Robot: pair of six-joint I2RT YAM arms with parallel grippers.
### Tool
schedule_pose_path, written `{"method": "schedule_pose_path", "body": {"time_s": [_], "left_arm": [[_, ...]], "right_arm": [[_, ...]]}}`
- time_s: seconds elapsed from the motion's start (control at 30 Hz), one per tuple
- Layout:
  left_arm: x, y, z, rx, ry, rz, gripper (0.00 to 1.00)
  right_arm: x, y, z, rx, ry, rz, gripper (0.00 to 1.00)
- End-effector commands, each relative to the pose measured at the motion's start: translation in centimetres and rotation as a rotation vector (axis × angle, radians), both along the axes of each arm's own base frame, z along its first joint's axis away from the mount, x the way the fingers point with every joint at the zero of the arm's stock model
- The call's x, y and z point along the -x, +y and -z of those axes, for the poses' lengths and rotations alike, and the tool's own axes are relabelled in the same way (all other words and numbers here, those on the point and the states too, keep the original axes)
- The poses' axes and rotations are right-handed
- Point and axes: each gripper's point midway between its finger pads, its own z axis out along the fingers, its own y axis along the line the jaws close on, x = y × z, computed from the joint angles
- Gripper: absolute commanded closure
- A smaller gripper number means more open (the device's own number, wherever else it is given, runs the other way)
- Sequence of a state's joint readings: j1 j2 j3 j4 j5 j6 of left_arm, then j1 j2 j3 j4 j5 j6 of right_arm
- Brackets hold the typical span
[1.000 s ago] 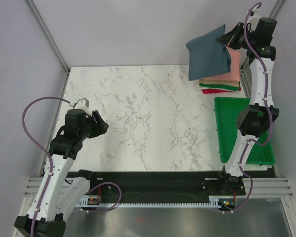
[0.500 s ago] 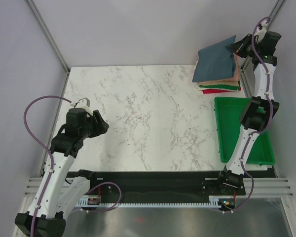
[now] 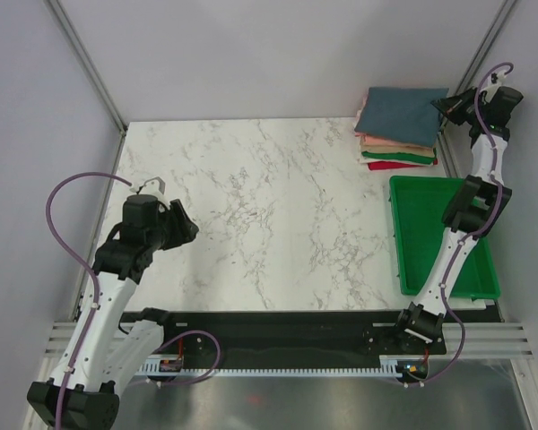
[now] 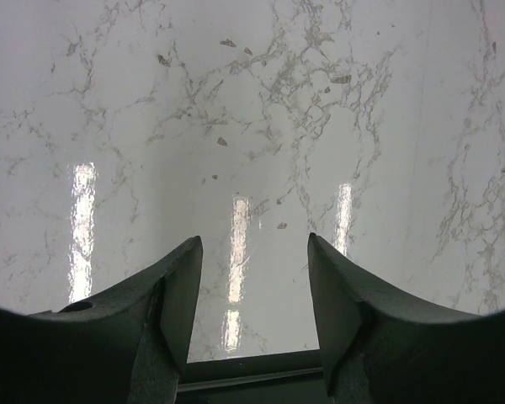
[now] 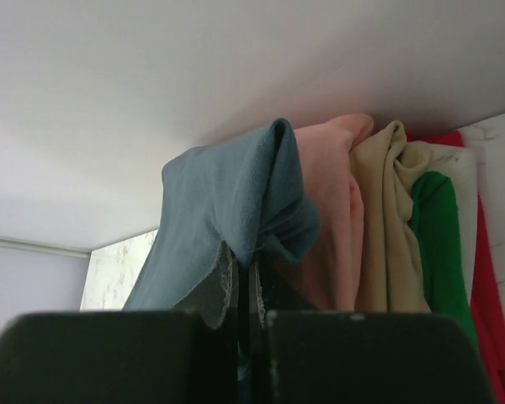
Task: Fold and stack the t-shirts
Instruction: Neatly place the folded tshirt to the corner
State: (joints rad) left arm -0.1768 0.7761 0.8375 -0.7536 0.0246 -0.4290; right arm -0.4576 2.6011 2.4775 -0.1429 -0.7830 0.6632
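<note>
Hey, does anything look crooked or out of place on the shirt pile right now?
Only the top one. The blue-grey shirt lies a bit askew on the stack, overhanging it, and its right edge is bunched up where the right gripper pinches it, jaws shut. Nothing looks spilled or damaged.

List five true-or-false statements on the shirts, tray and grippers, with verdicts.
1. The blue-grey shirt tops the stack. True.
2. The right gripper pinches the blue-grey shirt. True.
3. The left gripper holds a shirt. False: it is open, holding nothing.
4. The stack sits in the tray. False: it sits on the table, behind the tray.
5. The red shirt lies second from top. False: it is at the bottom.
</note>
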Motion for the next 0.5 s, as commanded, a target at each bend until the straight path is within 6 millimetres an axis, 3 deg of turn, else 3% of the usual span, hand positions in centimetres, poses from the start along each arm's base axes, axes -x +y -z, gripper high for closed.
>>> {"method": "schedule_pose_path", "body": {"time_s": [0.0,0.07,0.27,0.47], "left_arm": [[-0.5,0.2,-0.2,-0.007,-0.017,-0.019,0.4],[-0.5,0.3,-0.2,-0.008,-0.017,-0.02,0.4],[-0.6,0.2,-0.1,-0.007,-0.013,-0.021,0.4],[-0.6,0.2,0.0,-0.007,-0.008,-0.02,0.4]], "right_arm": [[-1.2,-2.1,-2.6,0.055,-0.13,0.053,1.0],[-1.7,-3.0,-1.9,0.055,-0.141,0.083,1.0],[-3.4,-4.1,3.0,-0.029,-0.157,0.142,1.0],[-5.1,-3.0,1.7,0.016,-0.266,0.164,1.0]]}}
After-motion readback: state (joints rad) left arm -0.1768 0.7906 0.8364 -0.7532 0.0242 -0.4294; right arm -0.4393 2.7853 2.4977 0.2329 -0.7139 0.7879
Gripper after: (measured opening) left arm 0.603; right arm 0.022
